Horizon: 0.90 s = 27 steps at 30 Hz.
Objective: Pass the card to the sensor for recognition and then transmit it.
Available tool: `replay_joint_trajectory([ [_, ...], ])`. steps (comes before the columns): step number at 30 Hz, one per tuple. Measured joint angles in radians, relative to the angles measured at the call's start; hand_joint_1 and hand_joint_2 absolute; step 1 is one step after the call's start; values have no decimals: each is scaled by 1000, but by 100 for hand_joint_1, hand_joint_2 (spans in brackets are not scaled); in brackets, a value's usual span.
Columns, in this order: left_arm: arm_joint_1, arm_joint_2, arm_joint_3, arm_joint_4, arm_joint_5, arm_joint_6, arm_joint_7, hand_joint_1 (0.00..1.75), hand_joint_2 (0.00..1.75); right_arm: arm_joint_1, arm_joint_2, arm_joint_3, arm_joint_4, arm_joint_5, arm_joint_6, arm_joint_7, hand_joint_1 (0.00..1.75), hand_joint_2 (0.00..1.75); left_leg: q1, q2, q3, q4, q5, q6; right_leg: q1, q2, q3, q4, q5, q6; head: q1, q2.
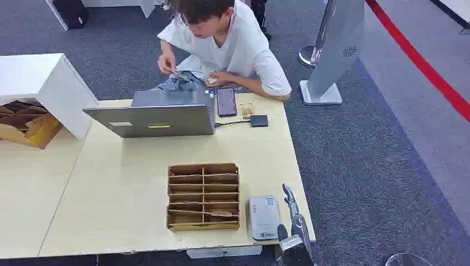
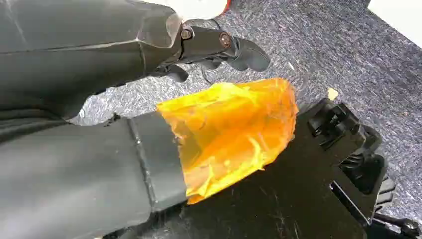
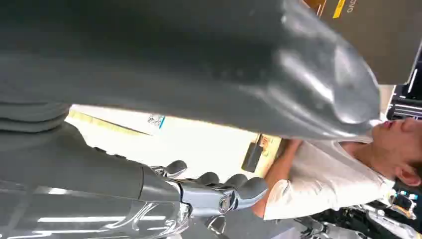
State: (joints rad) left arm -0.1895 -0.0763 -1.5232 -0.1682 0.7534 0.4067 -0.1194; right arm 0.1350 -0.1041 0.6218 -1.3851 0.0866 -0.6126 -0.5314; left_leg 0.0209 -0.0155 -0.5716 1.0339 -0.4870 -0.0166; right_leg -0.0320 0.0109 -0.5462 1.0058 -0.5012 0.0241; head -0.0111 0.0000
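I saw a pale wooden surface [image 1: 111, 183] filling the left and middle of the head view. A brown card box [image 1: 203, 196] with many slots sat low in the middle of the frame. One thin card [image 1: 200, 213] lay flat in a slot near the bottom of the box. Just to the right of the box was a small grey sensor [image 1: 263, 217], near the bottom edge of the surface.

My right hand [image 1: 292, 213] showed at the lower right of the head view, just beside the sensor. Its fingers [image 3: 234, 186] were a little curled and sat side by side in the right wrist view. They held nothing.

My left hand [image 2: 214, 47] showed at the top of the left wrist view, over grey carpet. Its fingers [image 2: 246, 55] were stretched out, and I saw nothing in them. Some orange film [image 2: 229, 132] was wrapped on a dark part below.

At the top of the head view a person [image 1: 221, 39] in a white shirt leaned over the far edge. A grey laptop [image 1: 158, 113] stood open in front of the person. A black phone [image 1: 226, 101] lay to its right.
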Motion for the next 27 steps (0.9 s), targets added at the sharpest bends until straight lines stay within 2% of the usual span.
replay_joint_trajectory([
  [24,-2,0,0,0,-3,0,1,0,0,-1,0,0,0,5,-4,0,0,0,0,0,0,0,0,0,0,0,0,0,0,0,0,0],
  [25,-2,0,0,0,-4,0,2,0,0,-1,0,0,0,5,-3,0,0,175,0,0,0,0,0,0,0,0,0,0,0,0,0,0],
  [27,-2,0,0,0,-6,0,3,0,0,-4,0,0,0,6,-2,-5,0,175,0,0,0,0,0,0,0,0,0,0,0,0,0,0],
])
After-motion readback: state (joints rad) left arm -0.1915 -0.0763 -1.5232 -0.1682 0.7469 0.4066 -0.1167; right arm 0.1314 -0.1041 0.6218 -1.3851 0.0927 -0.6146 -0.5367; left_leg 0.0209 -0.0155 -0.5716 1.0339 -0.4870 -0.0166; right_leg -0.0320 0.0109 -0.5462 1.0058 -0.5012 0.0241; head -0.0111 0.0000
